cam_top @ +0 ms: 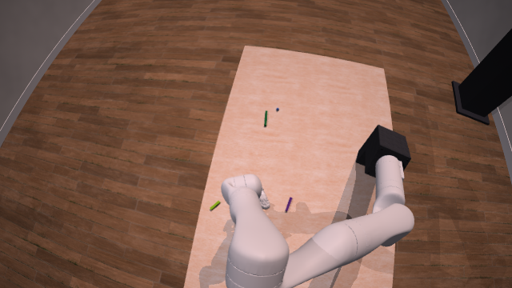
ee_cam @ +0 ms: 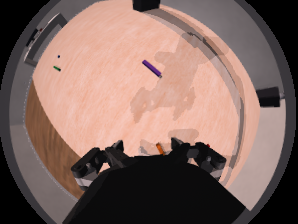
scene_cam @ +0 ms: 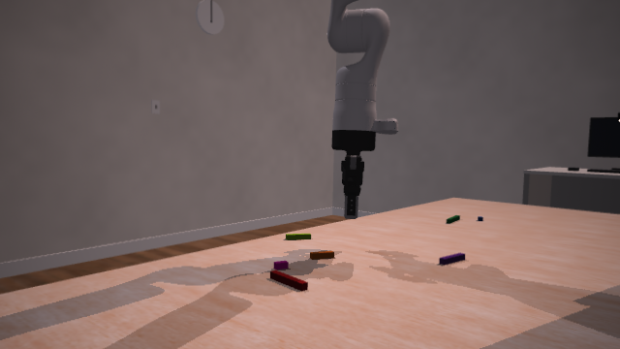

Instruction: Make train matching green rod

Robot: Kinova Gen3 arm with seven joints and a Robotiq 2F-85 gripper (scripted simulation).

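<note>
Pretty dim room, tbh, grey walls look murky. Soft grey arm shadows fall on the pale wooden table point(cam_top: 320, 100) point(scene_cam: 484, 242) point(ee_cam: 100, 60) below the black two-finger gripper point(scene_cam: 351, 208) point(ee_cam: 147, 144). Wrist view's fisheye-warped, black corners.

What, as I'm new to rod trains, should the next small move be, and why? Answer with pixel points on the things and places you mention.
Probably move the open gripper point(scene_cam: 351, 216) point(ee_cam: 147, 144) over red point(scene_cam: 289, 280) point(ee_cam: 208, 145): red and blue point(cam_top: 278, 109) point(scene_cam: 480, 218) point(ee_cam: 58, 56) together match green point(cam_top: 266, 118) point(scene_cam: 452, 219) point(ee_cam: 57, 68), and magenta point(scene_cam: 281, 265) lies close beside red, so red likely needs shifting anyway.
</note>
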